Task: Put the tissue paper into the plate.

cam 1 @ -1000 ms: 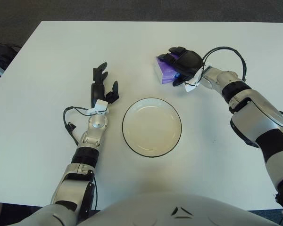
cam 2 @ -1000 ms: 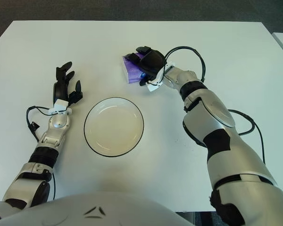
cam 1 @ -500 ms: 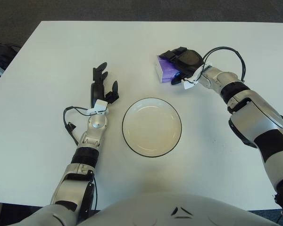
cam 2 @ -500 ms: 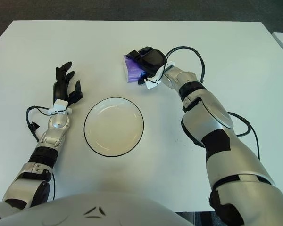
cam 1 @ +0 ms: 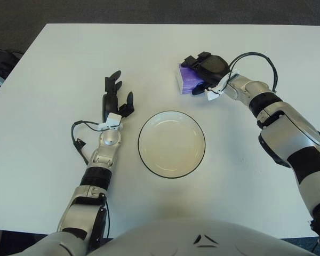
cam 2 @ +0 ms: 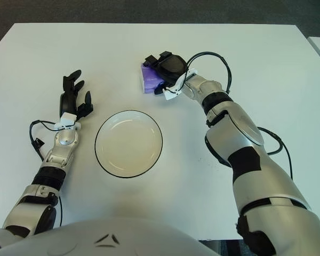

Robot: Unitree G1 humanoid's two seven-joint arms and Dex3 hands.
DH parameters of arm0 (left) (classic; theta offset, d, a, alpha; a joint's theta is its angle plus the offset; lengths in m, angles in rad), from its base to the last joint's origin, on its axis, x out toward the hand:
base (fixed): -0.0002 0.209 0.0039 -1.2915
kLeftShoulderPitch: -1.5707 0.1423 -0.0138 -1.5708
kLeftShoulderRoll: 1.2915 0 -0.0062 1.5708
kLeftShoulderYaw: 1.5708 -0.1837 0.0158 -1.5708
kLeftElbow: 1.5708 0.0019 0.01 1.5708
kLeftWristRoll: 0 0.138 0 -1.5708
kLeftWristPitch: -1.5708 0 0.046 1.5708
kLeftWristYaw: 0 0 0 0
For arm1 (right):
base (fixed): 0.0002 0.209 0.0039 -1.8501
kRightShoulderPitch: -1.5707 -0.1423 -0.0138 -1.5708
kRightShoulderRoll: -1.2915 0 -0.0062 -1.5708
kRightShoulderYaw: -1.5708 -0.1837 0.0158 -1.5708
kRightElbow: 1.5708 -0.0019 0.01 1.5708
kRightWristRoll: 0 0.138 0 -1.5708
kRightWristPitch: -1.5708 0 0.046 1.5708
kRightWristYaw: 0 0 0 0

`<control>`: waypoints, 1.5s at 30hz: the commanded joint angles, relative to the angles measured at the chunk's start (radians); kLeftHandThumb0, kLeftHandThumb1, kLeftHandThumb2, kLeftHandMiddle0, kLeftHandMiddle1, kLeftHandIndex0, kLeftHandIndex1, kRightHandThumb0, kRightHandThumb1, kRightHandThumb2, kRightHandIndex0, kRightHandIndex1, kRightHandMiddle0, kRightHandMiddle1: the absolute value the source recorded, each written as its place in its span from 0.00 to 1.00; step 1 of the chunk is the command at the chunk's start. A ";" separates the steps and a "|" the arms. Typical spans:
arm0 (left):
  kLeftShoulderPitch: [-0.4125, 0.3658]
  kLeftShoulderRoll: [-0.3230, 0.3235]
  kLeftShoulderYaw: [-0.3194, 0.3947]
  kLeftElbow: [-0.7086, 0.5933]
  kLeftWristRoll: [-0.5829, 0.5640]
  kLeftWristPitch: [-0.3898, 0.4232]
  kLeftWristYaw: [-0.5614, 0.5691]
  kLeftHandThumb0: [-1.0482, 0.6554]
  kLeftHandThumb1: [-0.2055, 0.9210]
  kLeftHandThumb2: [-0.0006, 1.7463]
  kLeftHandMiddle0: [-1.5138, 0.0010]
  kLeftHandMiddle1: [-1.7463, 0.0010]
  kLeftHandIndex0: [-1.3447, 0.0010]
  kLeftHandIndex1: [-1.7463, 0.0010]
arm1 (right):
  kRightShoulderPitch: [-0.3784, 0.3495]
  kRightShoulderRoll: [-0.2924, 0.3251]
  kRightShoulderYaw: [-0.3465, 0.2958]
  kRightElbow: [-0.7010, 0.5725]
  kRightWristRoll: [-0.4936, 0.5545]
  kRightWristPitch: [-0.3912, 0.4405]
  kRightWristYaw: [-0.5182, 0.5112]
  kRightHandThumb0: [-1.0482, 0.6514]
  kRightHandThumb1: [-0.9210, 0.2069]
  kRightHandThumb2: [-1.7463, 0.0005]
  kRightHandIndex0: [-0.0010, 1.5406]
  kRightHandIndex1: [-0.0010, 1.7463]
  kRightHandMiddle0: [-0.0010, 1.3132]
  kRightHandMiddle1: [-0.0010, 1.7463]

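Compared with the frame one second earlier, the right arm has shifted slightly toward the far side of the bench (cam 1: 53, 176), and the right robot hand (cam 1: 207, 72) now sits closer to the far edge of the tissue paper (cam 1: 187, 81), covering less of its top face; the left arm and the plate (cam 1: 172, 144) are unchanged in position. The tissue paper is a small rectangular pack with a purple wrapper and a pale near-left edge. It lies flat on the bench, beyond the plate and to its right, well apart from the plate rim. The right robot hand is laid over the pack from the right side, its dark fingers (cam 2: 156, 60) curled down over the far and top surfaces, closed around the pack; only the pack's left portion remains exposed. Whether the pack is lifted clear of the bench cannot be determined. The left robot hand (cam 1: 115, 98) shows just left of the plate, fingers extended and spread, holding nothing.
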 commanded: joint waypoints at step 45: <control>0.203 -0.080 -0.044 0.155 0.021 -0.010 0.019 0.24 1.00 0.43 0.80 0.71 1.00 0.55 | 0.206 -0.023 -0.025 -0.066 0.008 -0.131 -0.392 0.36 0.39 0.37 0.64 1.00 0.37 1.00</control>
